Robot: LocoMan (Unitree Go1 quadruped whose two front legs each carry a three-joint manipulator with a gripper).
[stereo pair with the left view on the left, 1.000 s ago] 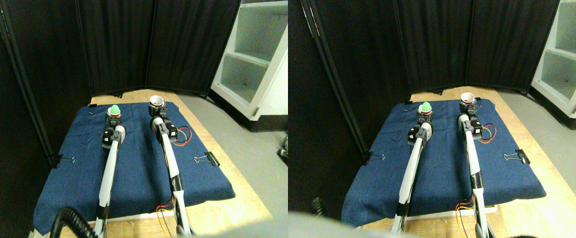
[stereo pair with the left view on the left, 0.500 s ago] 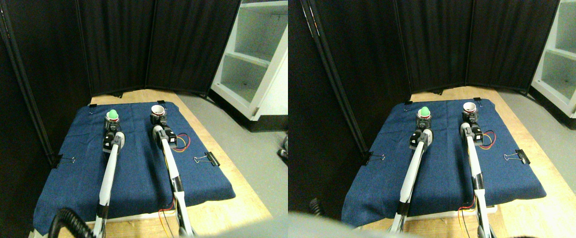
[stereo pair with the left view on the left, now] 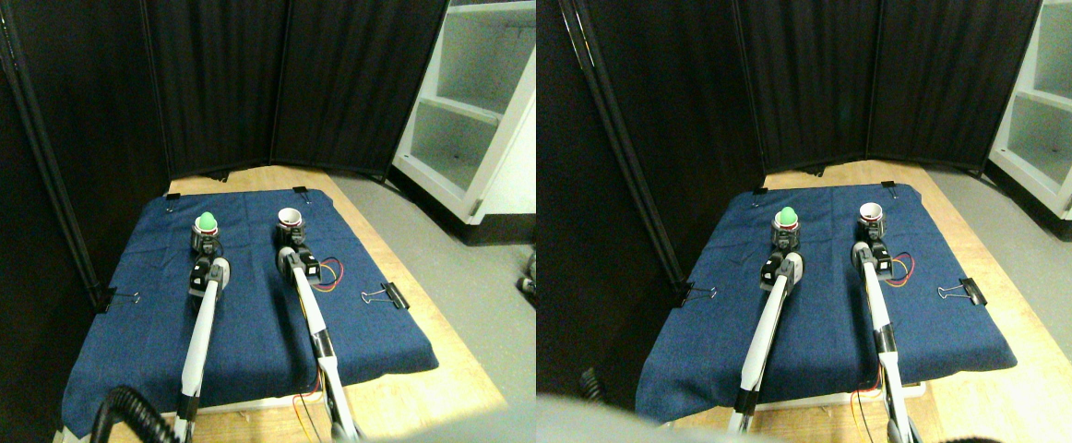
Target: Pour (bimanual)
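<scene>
You are looking down at a blue cloth (stereo pair with the left view on the left: 250, 305) spread over a wooden table (stereo pair with the left view on the left: 425, 388) that fills the middle of the frame. Black curtains (stereo pair with the left view on the left: 222, 83) close off the top and left, and a white shelf unit (stereo pair with the left view on the left: 471, 101) stands in the upper right.

Two pale arms reach up from the bottom edge. The left gripper (stereo pair with the left view on the left: 205, 246) sits left of centre, right at the base of a cup holding a green ball (stereo pair with the left view on the left: 207, 221); the ball pokes above the rim. The cup stands upright. The gripper appears to be around the cup, but you cannot tell from this view whether it is clenched on it or released.

The right gripper (stereo pair with the left view on the left: 292, 236) sits a little right of centre, right at the base of a red, white-lined cup (stereo pair with the left view on the left: 291, 219) whose open mouth faces up. Here too, you cannot tell whether the gripper grasps it. The two cups stand apart, side by side, in the upper middle of the cloth.

Red and yellow wires (stereo pair with the left view on the left: 331, 273) loop on the cloth just right of the right arm. Black binder clips (stereo pair with the left view on the left: 392, 295) pinch the cloth at its right and left edges.
</scene>
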